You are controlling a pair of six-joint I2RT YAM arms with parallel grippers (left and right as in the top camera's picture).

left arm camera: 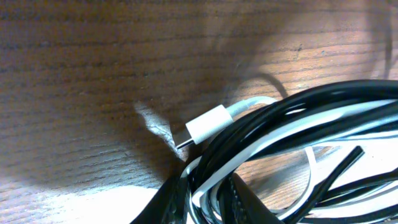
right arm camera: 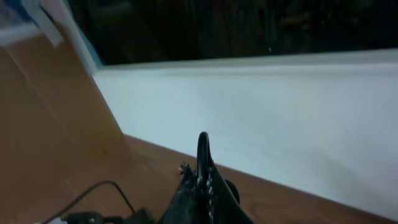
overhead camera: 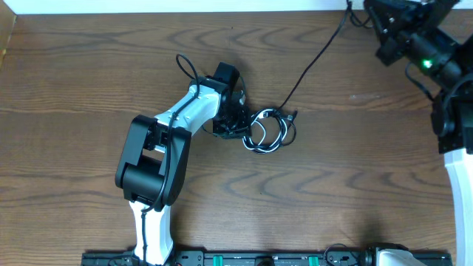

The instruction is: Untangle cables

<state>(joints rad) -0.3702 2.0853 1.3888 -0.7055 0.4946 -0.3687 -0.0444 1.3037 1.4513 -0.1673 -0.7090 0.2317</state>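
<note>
The cable bundle (overhead camera: 270, 131) lies near the middle of the table (overhead camera: 89, 74), a loose knot of looped black cords with one white cable (left arm camera: 249, 102) wound through them. The left gripper (overhead camera: 235, 122) is down at the bundle's left side. In the left wrist view its fingers (left arm camera: 249, 205) are nearly closed on several strands, black and white, that pass between them. The white cable's plug (left arm camera: 208, 124) sticks out of the tangle toward the left, with its metal tip close to the wood; whether the tip touches the table cannot be told.

One black cable (overhead camera: 314, 63) leaves the right side of the bundle and rises nearly straight through the air to the right gripper, which holds it up. The right gripper (right arm camera: 203, 163) is fully closed, and a thin black loop stands up out of its fingertips, pinched between them. Below it in the right wrist view, more black cord trails toward the near left of the picture over the table.
</note>
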